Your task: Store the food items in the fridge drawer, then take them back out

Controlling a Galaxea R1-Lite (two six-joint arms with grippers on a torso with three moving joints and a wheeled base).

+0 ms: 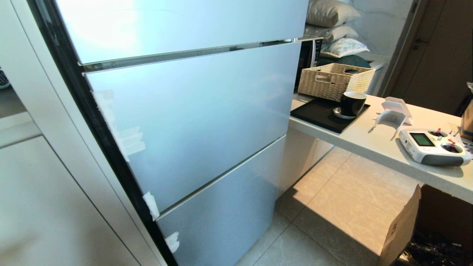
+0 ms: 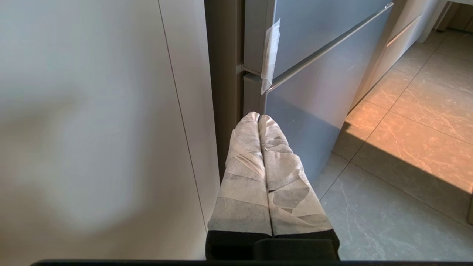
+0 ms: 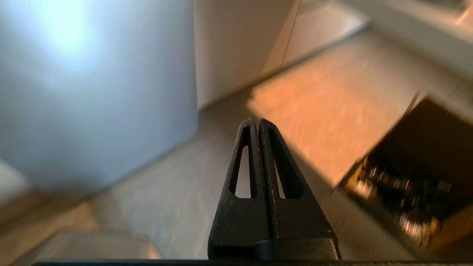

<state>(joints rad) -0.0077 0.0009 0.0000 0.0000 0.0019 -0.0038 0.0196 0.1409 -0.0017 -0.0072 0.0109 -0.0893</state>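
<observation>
Both grippers: you see them pressed together and empty. The left gripper (image 2: 258,117), its fingers wrapped in pale tape, hangs low by the fridge's left edge; the right gripper (image 3: 257,121) points nearly level near a cardboard box (image 3: 414,173).
Arms in head view: neither one shows.
Fridge (image 1: 192,122): every pale-blue front panel is closed, with bits of tape (image 1: 151,205) on the left edge.
Fridge drawer: you cannot see it; it would lie behind the closed panels.
Food items: none in view, neither on the counter (image 1: 373,142) to the right nor in a gripper, so you cannot tell where they are.
Counter: you find a wicker basket (image 1: 334,81), a black cup (image 1: 352,103) on a dark tray, and a remote controller (image 1: 434,146).
Progress: with everything closed and both grippers empty, this looks like either the very start or the very end; the pictures do not settle which.
</observation>
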